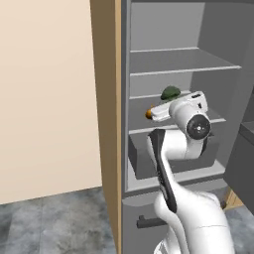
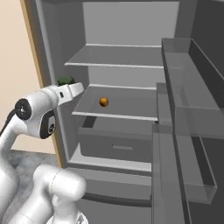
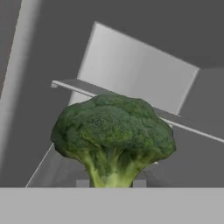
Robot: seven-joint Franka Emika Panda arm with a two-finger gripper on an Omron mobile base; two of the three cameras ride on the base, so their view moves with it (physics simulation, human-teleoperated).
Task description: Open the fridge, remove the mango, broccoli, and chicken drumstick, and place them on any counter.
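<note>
The fridge (image 1: 163,62) (image 2: 124,57) stands open in front of me. My gripper (image 3: 110,183) is shut on the pale stem of the broccoli (image 3: 113,129), whose dark green head pokes up just past my white hand (image 1: 170,93) (image 2: 65,80), near the fridge's left wall at the middle shelves. The mango (image 2: 103,102) (image 1: 149,113), small and orange, lies on the middle shelf, apart from the gripper. The chicken drumstick and the counter are out of view.
The open fridge door (image 2: 183,131) with its clear bins juts toward me on the right. A grey crisper drawer (image 2: 116,146) sits under the mango's shelf. The lower drawer's black handle (image 1: 148,221) is below. A tan side panel (image 1: 106,99) borders the left.
</note>
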